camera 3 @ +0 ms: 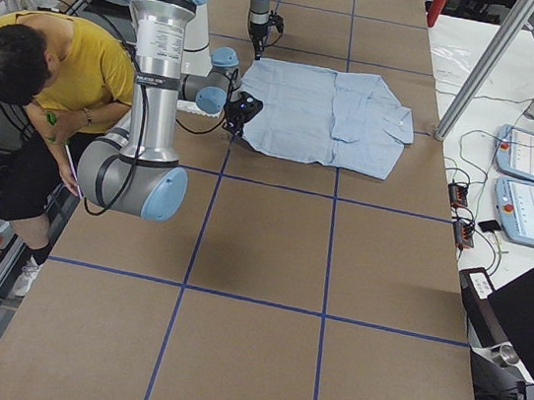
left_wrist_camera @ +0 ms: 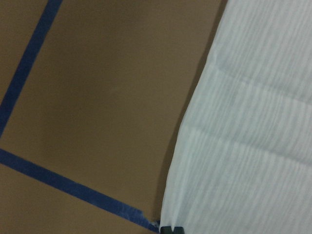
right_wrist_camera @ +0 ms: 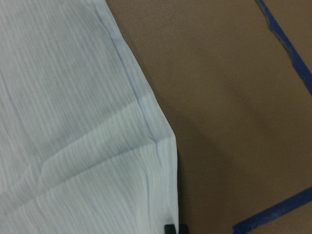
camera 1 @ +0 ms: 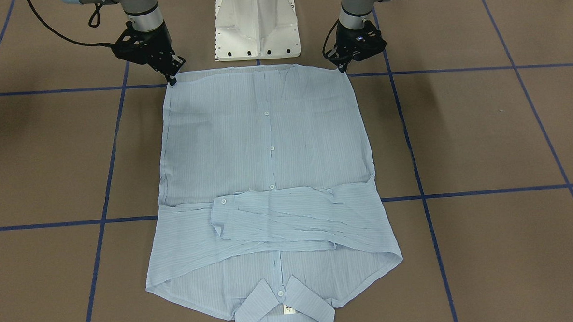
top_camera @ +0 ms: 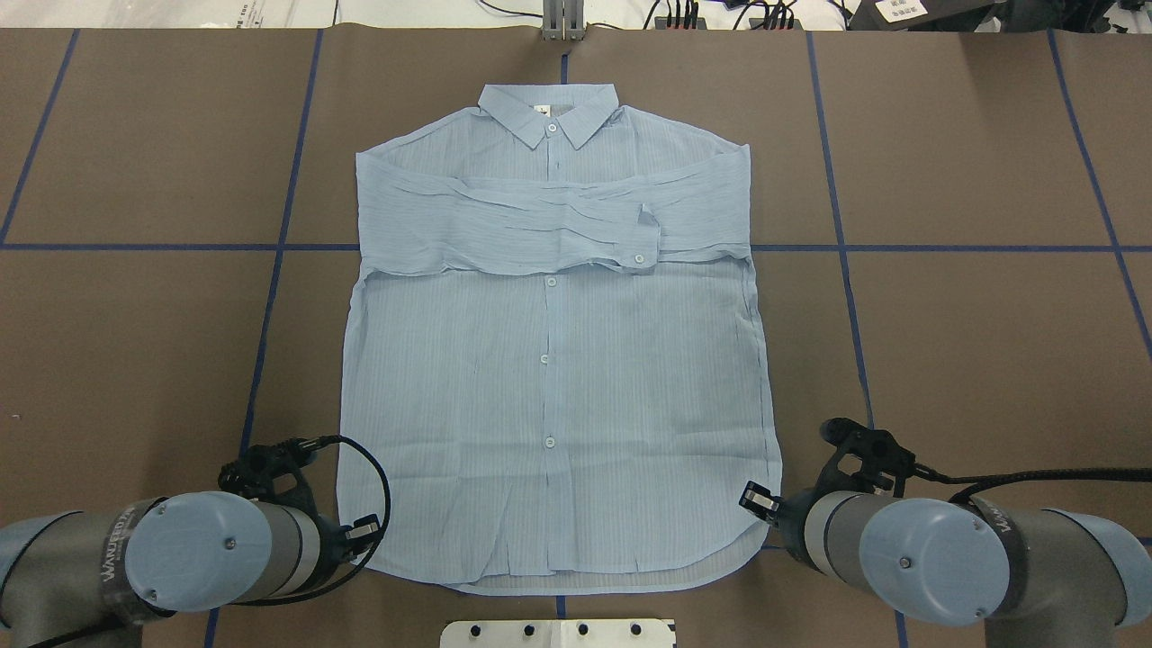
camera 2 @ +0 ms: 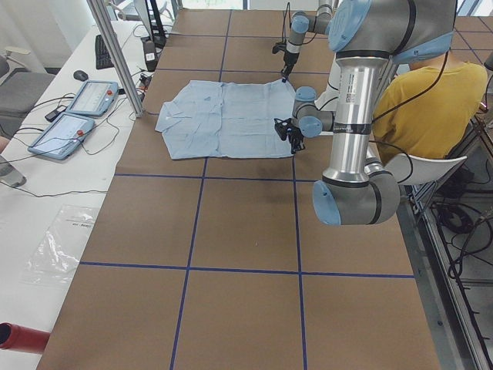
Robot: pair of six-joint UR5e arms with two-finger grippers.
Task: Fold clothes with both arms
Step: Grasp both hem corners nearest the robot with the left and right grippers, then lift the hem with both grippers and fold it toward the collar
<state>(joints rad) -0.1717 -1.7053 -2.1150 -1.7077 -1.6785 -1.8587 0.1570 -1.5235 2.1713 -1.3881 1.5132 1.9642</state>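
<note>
Brown paper covers the long table [camera 1: 484,138], ruled into large squares by blue tape lines [camera 1: 462,192]. On both sides of the shirt [camera 1: 266,147] the paper is bare out to the table's ends.

The shirt lies flat and face up in the middle of the table, buttoned. Its hem is toward the white pedestal [camera 1: 256,27] and its collar [camera 1: 285,301] toward the far edge. Both sleeves [camera 1: 279,219] are folded across the chest, one over the other. The side edges run nearly straight and spread a little toward the shoulders. The hem edge lies just short of the pedestal.

The left gripper [camera 1: 343,67] is at the hem corner on its side, its fingers pinched together on the cloth. The right gripper [camera 1: 172,79] is clamped the same way on the opposite hem corner. In each wrist view the shirt's edge runs down to a dark fingertip at the bottom of the frame, with a narrow shadow beside the edge.

A person in a yellow top [camera 2: 439,100] sits behind the robot. Two control tablets [camera 2: 73,112] lie on a white bench beyond the collar end, past a metal post [camera 2: 115,54].
</note>
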